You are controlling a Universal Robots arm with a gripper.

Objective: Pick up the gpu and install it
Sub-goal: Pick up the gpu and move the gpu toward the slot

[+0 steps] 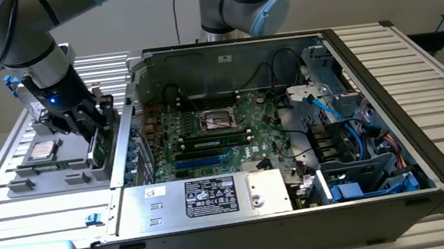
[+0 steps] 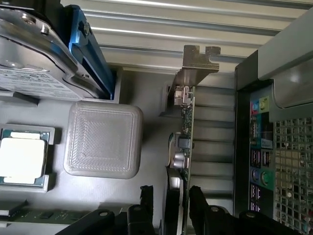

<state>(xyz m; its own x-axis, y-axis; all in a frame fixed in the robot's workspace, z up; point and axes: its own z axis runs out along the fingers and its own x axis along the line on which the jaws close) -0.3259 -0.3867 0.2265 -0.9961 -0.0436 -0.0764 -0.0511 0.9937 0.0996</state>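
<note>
The gpu (image 1: 99,148) stands on edge in a grey parts fixture (image 1: 25,182) at the exterior view's left, beside the open computer case (image 1: 346,49). In the wrist view the gpu (image 2: 187,132) shows edge-on: a thin green board with its silver bracket (image 2: 196,63) at the far end and a black cooler on one face. My gripper (image 1: 90,127) is low over the card. In the wrist view the gripper (image 2: 171,198) is open, one finger (image 2: 146,198) on each side of the card; a gap shows on the cooler side.
The fixture also holds a CPU (image 2: 22,156), a hard drive (image 2: 29,54), a memory stick (image 2: 49,215) and a square grey pad (image 2: 102,139). The case's back panel (image 2: 259,147) is close beside the card. Inside the case lie the motherboard (image 1: 206,132) and cables. A second arm (image 1: 243,4) stands behind.
</note>
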